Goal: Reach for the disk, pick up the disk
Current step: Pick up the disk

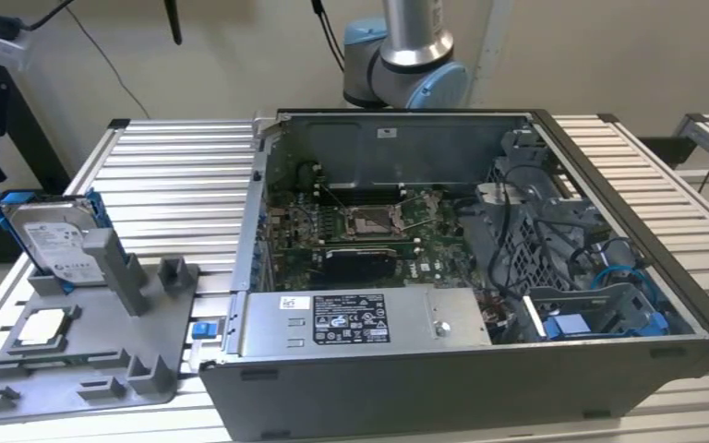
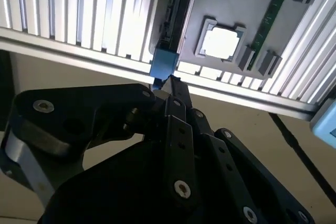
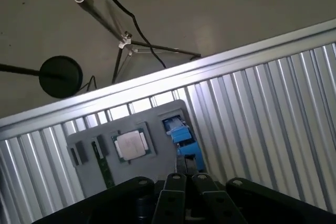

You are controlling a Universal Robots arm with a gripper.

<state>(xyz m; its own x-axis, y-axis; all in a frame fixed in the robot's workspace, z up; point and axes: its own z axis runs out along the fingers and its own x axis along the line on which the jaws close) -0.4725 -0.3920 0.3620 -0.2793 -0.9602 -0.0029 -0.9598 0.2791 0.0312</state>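
Standing upright, white-labelled disk, grey tray

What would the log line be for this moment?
phase: reach | disk: upright in grey fixture, exterior view's left, ungrasped | gripper: pointed toward disk's blue carrier in second wrist view

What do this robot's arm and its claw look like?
The arm is a silver-grey tube with rounded joints capped in pale blue. The gripper is matte black in both wrist views, built from chunky hinged bars pinned with small silver screws.
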